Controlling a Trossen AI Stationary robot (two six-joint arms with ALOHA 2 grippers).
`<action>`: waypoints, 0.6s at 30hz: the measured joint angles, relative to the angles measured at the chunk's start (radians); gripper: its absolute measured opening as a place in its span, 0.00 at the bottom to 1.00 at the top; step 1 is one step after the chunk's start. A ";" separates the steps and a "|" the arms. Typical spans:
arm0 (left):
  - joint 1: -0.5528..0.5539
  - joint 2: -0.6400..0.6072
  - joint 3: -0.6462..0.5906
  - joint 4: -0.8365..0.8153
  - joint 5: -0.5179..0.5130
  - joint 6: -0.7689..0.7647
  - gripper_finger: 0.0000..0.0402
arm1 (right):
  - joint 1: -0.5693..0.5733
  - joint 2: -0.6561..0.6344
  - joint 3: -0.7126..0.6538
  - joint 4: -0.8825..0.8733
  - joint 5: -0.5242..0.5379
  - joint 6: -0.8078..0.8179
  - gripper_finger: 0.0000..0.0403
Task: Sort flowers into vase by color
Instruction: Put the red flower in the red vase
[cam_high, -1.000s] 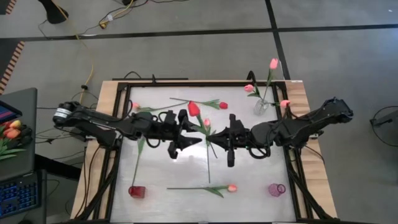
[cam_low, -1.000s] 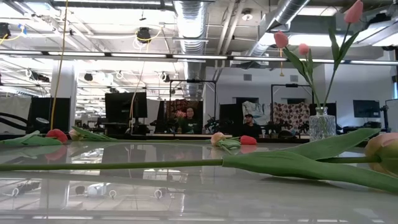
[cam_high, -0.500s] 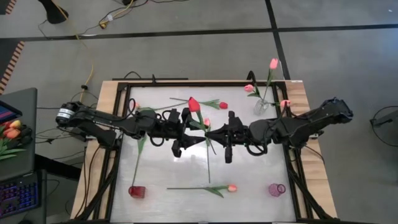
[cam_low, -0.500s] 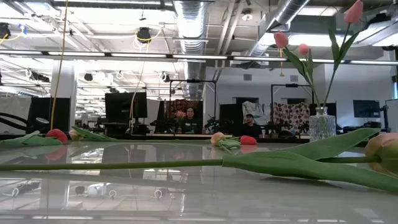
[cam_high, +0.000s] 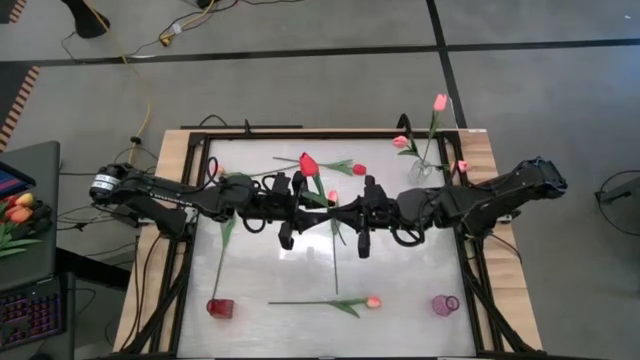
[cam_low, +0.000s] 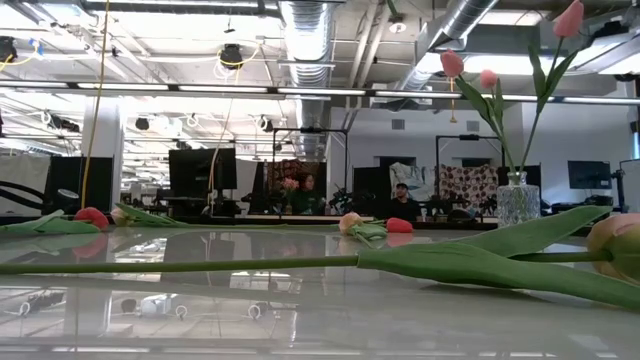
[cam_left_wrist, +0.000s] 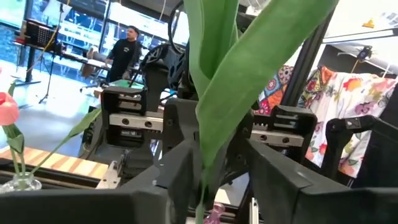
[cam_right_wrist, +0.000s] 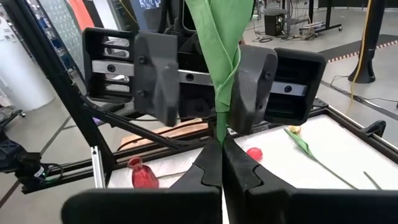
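Observation:
A red tulip (cam_high: 308, 163) with green leaves (cam_right_wrist: 219, 37) stands upright above the table's middle, clear of it. My right gripper (cam_high: 333, 210) is shut on its stem. My left gripper (cam_high: 312, 208) faces it from the table's left, open. Its two fingers (cam_right_wrist: 155, 74) stand on either side of the leaves just above the right gripper's hold; whether they touch, I cannot tell. Other flowers lie flat on the table: one (cam_high: 335, 250) under the grippers, one (cam_high: 340, 303) near the front edge. A clear vase (cam_high: 420, 172) at the far right holds pink tulips (cam_high: 440, 102). My right gripper pinches the red tulip's thin stem (cam_right_wrist: 219, 134) between its two fingertips, just below the leaves. The fingers come about level from the table's right and lie across the stem. The flower stands upright above them, lifted clear of the table.
A small red vase (cam_high: 220, 307) stands at the near left and a purple one (cam_high: 444, 305) at the near right. More tulips lie at the far side (cam_high: 345, 167) and along the left (cam_high: 222, 250). The table's black frame (cam_high: 190, 250) runs along both sides.
My right gripper has carried the red tulip a little toward the table's left and far side, nearer to my left gripper. The flower has stayed upright in the hold, and its head now shows farther toward the far edge.

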 joint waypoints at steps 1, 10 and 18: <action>0.000 0.000 0.000 0.000 0.000 0.001 0.30 | 0.000 0.000 0.000 0.000 0.000 0.000 0.06; 0.018 0.000 0.000 -0.006 0.000 -0.007 0.03 | 0.000 0.000 0.000 0.000 -0.002 0.000 0.12; 0.020 0.000 0.000 -0.007 0.001 -0.012 0.02 | 0.001 0.000 0.000 -0.001 -0.022 0.000 0.26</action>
